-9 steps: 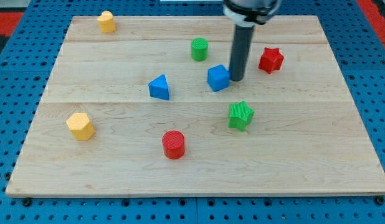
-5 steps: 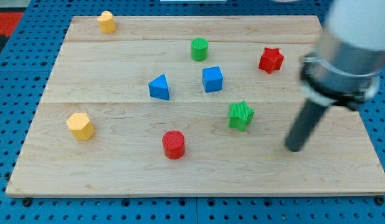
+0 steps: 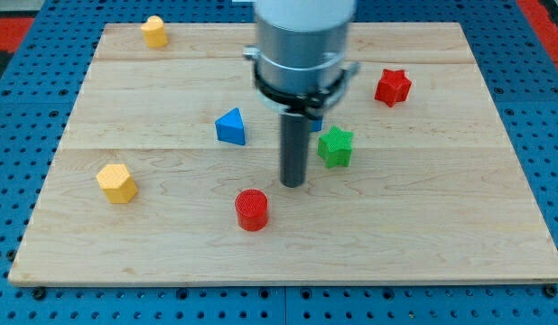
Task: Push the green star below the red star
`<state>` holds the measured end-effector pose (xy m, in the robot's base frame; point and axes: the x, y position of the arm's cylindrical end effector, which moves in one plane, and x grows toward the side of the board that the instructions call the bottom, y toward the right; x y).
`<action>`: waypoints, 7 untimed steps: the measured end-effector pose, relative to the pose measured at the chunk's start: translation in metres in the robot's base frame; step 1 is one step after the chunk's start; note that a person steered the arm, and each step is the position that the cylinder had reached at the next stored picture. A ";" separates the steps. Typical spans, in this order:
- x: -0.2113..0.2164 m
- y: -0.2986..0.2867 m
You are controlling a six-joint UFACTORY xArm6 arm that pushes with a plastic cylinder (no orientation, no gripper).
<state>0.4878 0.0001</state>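
The green star point(image 3: 335, 146) lies near the board's middle, below and to the left of the red star point(image 3: 393, 87), which sits at the upper right. My tip point(image 3: 293, 184) rests on the board just left of and slightly below the green star, a small gap apart. The rod and arm body hide the blue cube, of which only a sliver point(image 3: 316, 124) shows, and the green cylinder.
A blue triangle point(image 3: 230, 126) lies left of the rod. A red cylinder point(image 3: 252, 209) sits below-left of my tip. A yellow hexagonal block point(image 3: 116, 183) is at the left, a small yellow block point(image 3: 153, 31) at the top left.
My tip swung from the right of the board to the green star's lower left. The green star has shifted up and left, closer to the blue cube.
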 end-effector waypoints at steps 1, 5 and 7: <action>-0.019 0.037; -0.037 0.118; -0.022 -0.036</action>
